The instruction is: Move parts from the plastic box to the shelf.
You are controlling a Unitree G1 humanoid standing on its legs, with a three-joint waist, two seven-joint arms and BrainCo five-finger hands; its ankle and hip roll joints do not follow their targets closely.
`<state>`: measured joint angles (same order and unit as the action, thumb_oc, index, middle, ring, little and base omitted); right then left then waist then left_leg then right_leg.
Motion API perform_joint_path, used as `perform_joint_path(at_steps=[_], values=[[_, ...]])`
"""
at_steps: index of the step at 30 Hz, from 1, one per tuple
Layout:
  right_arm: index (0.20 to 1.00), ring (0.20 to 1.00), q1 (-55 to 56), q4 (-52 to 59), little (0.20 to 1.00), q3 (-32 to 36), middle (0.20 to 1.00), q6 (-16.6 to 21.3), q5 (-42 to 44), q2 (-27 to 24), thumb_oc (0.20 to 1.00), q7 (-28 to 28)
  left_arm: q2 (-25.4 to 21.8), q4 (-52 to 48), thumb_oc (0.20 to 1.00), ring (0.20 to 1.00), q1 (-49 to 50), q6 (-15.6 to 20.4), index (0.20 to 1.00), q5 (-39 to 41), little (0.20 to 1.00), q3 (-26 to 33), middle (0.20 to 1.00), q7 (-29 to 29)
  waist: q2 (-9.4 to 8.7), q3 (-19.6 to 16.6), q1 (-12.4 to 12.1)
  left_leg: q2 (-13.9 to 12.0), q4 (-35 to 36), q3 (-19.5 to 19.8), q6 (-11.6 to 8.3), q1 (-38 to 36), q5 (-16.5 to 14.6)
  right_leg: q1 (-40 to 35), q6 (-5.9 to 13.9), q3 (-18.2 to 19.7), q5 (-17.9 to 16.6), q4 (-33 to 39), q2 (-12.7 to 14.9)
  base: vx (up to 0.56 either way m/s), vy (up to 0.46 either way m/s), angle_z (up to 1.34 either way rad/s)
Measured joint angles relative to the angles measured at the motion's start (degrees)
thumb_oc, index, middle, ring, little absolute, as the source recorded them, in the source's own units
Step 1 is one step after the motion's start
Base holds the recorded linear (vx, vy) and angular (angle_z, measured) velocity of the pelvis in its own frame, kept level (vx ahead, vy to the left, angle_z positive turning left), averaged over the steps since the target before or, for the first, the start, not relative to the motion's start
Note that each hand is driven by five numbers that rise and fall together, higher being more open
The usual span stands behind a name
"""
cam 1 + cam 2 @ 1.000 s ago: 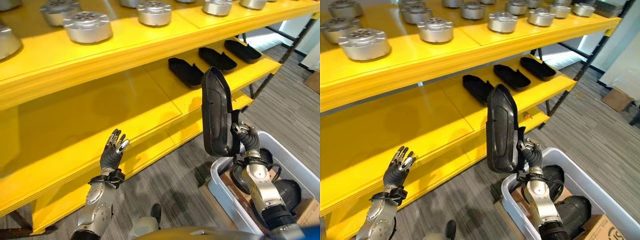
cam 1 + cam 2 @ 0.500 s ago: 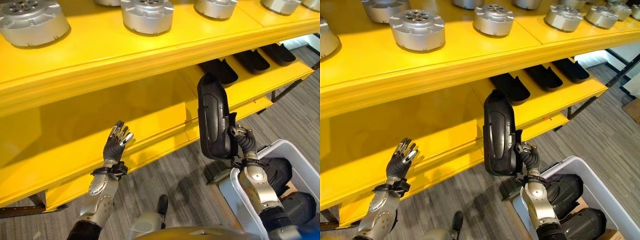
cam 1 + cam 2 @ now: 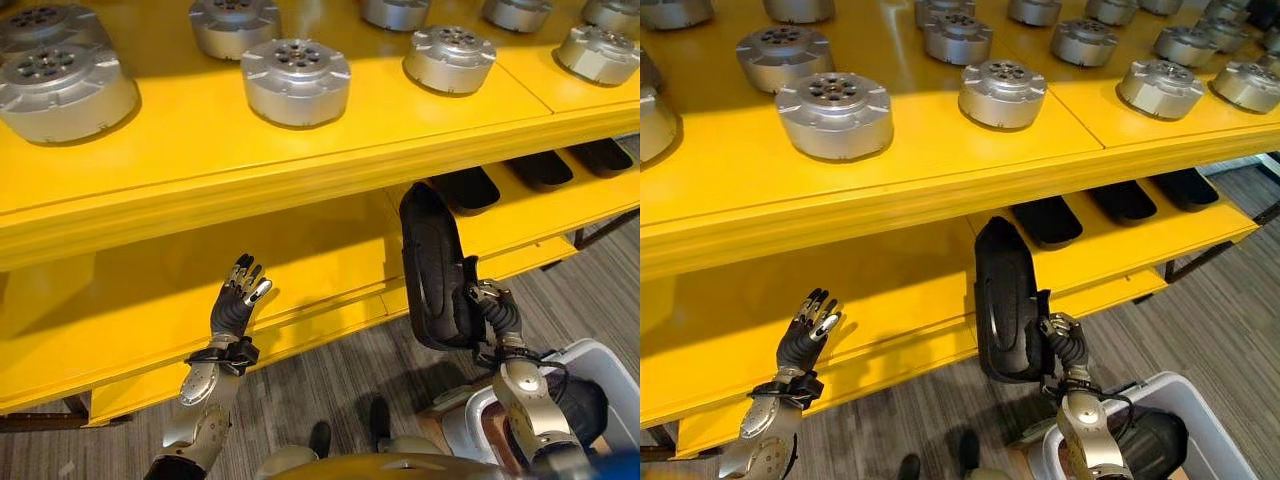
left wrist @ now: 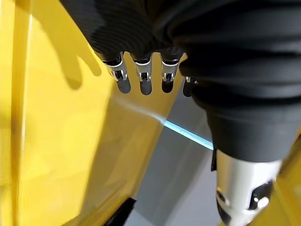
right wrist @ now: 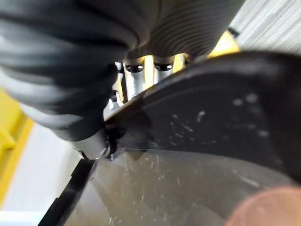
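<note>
My right hand [image 3: 492, 312] is shut on a long black curved part [image 3: 430, 268], held upright in front of the yellow shelf's middle level [image 3: 330, 270]; its fingers [image 5: 134, 82] curl round the part's edge [image 5: 211, 108]. More black parts [image 3: 1048, 220] lie on that middle level further right. The grey plastic box [image 3: 600, 365] sits on the floor at lower right with dark parts [image 3: 1155, 442] inside. My left hand [image 3: 238, 300] is raised with straight fingers [image 4: 143, 77] before the shelf's lower edge, holding nothing.
Several round silver metal parts [image 3: 295, 80] stand in rows on the top yellow shelf board [image 3: 200, 150]. The front lip of that board [image 3: 890, 215] juts out above the held part. Grey wood-look floor [image 3: 330, 390] lies below.
The camera has tilted up and the scene has shifted: more of the top shelf shows and the box sits lower right. The held part stays upright in my right hand, now closer to the middle shelf.
</note>
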<state>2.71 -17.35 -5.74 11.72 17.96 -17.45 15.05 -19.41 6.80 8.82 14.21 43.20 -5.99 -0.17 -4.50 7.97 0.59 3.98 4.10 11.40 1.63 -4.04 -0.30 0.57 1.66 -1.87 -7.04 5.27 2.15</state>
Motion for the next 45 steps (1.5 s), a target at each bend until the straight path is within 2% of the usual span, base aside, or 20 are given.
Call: perform_joint_path(at_steps=[2,5,10,13,14,15,16,17,18,19,21,22,23,24,26,27,30,36,42,45], values=[[0.2,0.2,-0.3,0.1,0.2,1.1,0.2,0.1,0.0,0.0,0.2,-0.3,-0.1,-0.4,1.0,1.0,0.6,0.0,1.0,0.0,1.0,0.8,1.0,0.0,-0.98,-0.7,-0.1,0.1,0.6,-0.1,0.54,-0.1,-0.4,-0.1,-0.92,-0.5,2.1,0.0,0.1,0.02,-0.092,0.12],[0.2,0.2,-0.2,0.1,0.2,1.3,0.2,0.1,0.9,-0.2,0.2,-0.3,-0.1,-1.2,1.0,1.0,1.6,-0.1,1.0,0.0,1.0,0.9,1.0,0.0,-1.43,-1.3,-0.2,-1.0,0.8,-0.5,0.98,0.3,-0.3,-0.2,-1.16,-1.5,2.7,0.0,-0.4,0.01,-0.102,0.19],[0.2,0.2,-0.5,0.1,0.2,1.0,0.2,0.1,0.9,-1.3,0.2,-0.8,0.5,-3.4,1.0,1.0,2.1,-0.3,1.0,0.0,1.0,-0.4,1.0,-0.2,-0.76,-2.0,-1.4,-1.8,0.6,1.1,0.55,0.6,-0.2,-0.9,-1.8,-4.1,2.7,0.1,-0.9,0.0,-0.112,0.25],[0.2,0.2,-3.8,0.1,0.2,0.7,0.2,0.1,0.9,-1.8,0.2,-0.9,0.8,-3.4,1.0,1.0,2.4,-0.4,1.0,0.1,1.0,-0.9,1.0,-0.9,-0.17,-2.1,-3.6,-1.9,-1.3,3.0,-0.48,2.0,0.0,-1.2,-2.33,-6.1,3.1,0.1,-1.1,-0.15,-0.075,0.51],[0.2,0.2,-4.9,0.1,0.2,0.6,0.2,0.4,0.9,-3.0,0.2,0.0,1.4,-1.5,1.0,1.0,0.2,-0.4,1.0,0.5,1.0,-2.0,1.0,-1.2,-0.38,-1.4,-3.4,1.1,-11.1,4.6,-3.3,8.3,-1.4,-1.2,-2.33,-9.5,3.2,0.0,0.2,-0.16,0.023,1.26],[0.2,0.2,-5.2,0.1,0.2,0.6,0.2,0.5,0.9,-4.7,0.2,0.1,2.0,0.1,1.0,1.0,-1.7,-0.4,1.0,0.7,1.0,-3.3,1.0,-1.3,0.24,-1.0,-3.4,2.7,-17.0,4.7,-3.94,12.2,-1.8,-1.2,-2.31,-11.4,3.2,0.0,1.1,-0.1,0.027,1.54],[0.2,0.2,-7.2,0.1,0.2,0.3,0.2,0.5,0.9,-6.2,0.2,0.5,2.4,0.2,1.0,1.0,-3.2,-0.3,1.0,1.1,1.0,-4.0,1.0,-1.3,0.32,-0.1,-3.5,2.1,-18.7,0.4,-6.57,13.5,-3.1,-1.0,-3.41,-13.4,3.1,0.0,2.5,-0.03,0.032,1.21],[0.2,0.2,-11.0,0.2,0.2,-0.5,0.2,0.6,0.8,-5.8,0.2,0.5,1.4,0.1,1.0,1.0,-3.2,-0.4,1.0,1.2,1.0,-4.1,1.0,-1.4,-0.01,1.1,-3.5,-3.8,-24.6,-6.4,-5.0,14.1,-7.4,-1.0,-4.28,-13.9,4.0,-0.5,2.8,0.08,0.106,0.58],[0.2,0.2,-11.8,0.2,0.2,-1.2,0.2,1.0,0.6,-6.0,0.2,0.2,1.7,0.1,1.0,1.0,-2.0,-0.4,1.0,1.2,1.0,-4.2,1.0,-1.5,1.03,1.3,-4.2,-8.1,-19.9,-5.7,-5.48,9.5,-6.5,-0.9,-3.45,-13.0,4.4,-1.7,1.9,0.07,0.094,0.41],[0.2,0.2,-12.0,0.2,0.2,-1.0,0.2,1.3,0.9,-5.4,0.2,0.7,1.4,0.2,1.0,1.0,-2.2,-0.7,1.0,1.2,1.0,-4.3,1.0,-1.8,1.02,2.0,-3.1,-10.0,-19.6,-3.7,-5.19,8.7,-8.4,-1.5,-2.9,-14.6,4.4,-1.8,2.9,0.12,0.261,0.39],[0.2,0.2,-11.7,0.1,0.2,-1.1,0.2,1.2,1.0,-4.7,0.2,1.3,1.2,-0.1,1.0,1.0,-3.2,-1.0,1.0,1.2,1.0,-3.7,1.0,-1.9,0.68,2.7,-2.0,-15.2,-16.4,-3.0,-5.64,7.8,-7.5,-1.5,-1.57,-15.6,4.8,-2.7,4.1,0.1,0.28,0.62],[0.2,0.2,-11.7,0.0,0.2,0.3,0.2,1.4,1.1,-5.3,0.2,2.3,1.3,0.4,1.0,1.0,-4.7,-1.5,1.0,1.2,1.0,-5.6,1.0,-1.9,2.28,3.3,-0.8,-19.2,-14.6,-7.3,-6.66,9.4,-7.0,-1.4,0.5,-18.0,4.9,-4.0,5.4,0.11,0.229,0.46],[0.2,0.2,-11.7,0.0,0.2,0.7,0.2,1.3,1.0,-5.4,0.2,2.6,1.3,0.4,1.0,1.0,-4.8,-1.5,1.0,1.2,1.0,-6.1,1.0,-2.0,2.67,3.3,-0.9,-19.4,-12.8,-7.4,-6.98,9.1,-6.5,-0.9,1.45,-17.8,5.2,-4.8,6.3,0.09,0.169,0.41],[0.2,0.2,-11.8,0.1,0.2,0.8,0.2,1.2,1.0,-5.5,0.2,2.9,1.0,0.4,1.0,1.0,-4.7,-1.7,1.0,1.2,1.0,-6.5,1.0,-2.0,3.01,3.2,-1.6,-18.3,-11.7,-7.7,-11.27,8.6,-4.7,-0.8,1.96,-17.0,5.1,-5.3,7.4,0.11,0.18,-0.04],[0.2,0.2,-10.9,0.1,0.2,0.4,0.2,1.1,0.8,-4.9,0.2,2.8,-1.3,-0.1,1.0,1.0,-4.3,-2.1,1.0,1.2,1.0,-5.8,1.0,-2.0,0.98,2.7,-2.1,-13.4,-12.6,-7.5,-8.34,9.5,-5.1,-1.8,0.47,-16.0,5.7,-5.4,10.3,0.11,0.147,0.32],[0.2,0.2,-11.1,0.0,0.2,0.4,0.2,1.1,0.8,-5.2,0.2,2.9,-2.2,-0.2,1.0,1.0,-4.6,-2.1,1.0,1.2,1.0,-5.6,1.0,-2.0,0.62,2.5,-3.0,-11.8,-14.4,-7.2,-7.96,10.1,-5.4,-2.0,-0.11,-16.4,5.8,-6.1,12.2,0.1,0.134,0.56],[0.2,0.2,-12.8,0.0,0.2,-0.5,0.2,1.0,0.5,-5.0,0.2,2.8,-5.5,-1.7,1.0,1.0,-2.6,-1.9,1.0,1.2,1.0,-2.8,1.0,-2.0,0.97,2.5,-6.1,-9.0,-16.5,-7.0,-6.0,10.2,-6.7,-2.3,-0.5,-16.2,3.8,-7.8,13.9,0.08,0.138,0.19],[0.2,0.2,-25.1,-8.7,0.2,-1.6,0.2,1.0,-0.3,-5.8,0.2,3.9,-7.3,-1.7,1.0,1.0,-1.9,-1.9,1.0,1.3,1.0,-4.9,1.0,-1.9,0.32,3.4,-7.5,-8.2,-21.0,-7.6,-5.63,14.9,-7.2,0.2,1.29,-16.3,2.5,-8.2,14.7,-0.04,0.064,0.03],[0.2,0.2,-37.3,-17.5,0.2,-4.2,0.2,-0.9,-0.3,-9.2,0.2,5.6,-8.9,-4.9,1.0,1.0,-5.2,-2.0,1.0,3.5,1.0,-7.6,1.0,-2.0,0.88,9.5,-7.2,-9.1,-27.6,-7.8,-5.65,24.0,-8.8,7.0,2.8,-16.1,3.1,-9.8,14.0,-0.06,0.023,-0.07],[0.2,0.2,-35.7,-17.4,0.2,-4.4,0.2,-1.3,-0.3,-8.9,0.2,5.9,-8.7,-4.9,1.0,1.0,-5.0,-2.0,1.0,3.5,1.0,-7.0,1.0,-1.9,1.11,10.0,-7.3,-9.1,-28.6,-7.9,-4.89,24.5,-9.4,6.7,2.26,-16.1,4.3,-9.5,14.1,-0.02,0.009,-0.02]])
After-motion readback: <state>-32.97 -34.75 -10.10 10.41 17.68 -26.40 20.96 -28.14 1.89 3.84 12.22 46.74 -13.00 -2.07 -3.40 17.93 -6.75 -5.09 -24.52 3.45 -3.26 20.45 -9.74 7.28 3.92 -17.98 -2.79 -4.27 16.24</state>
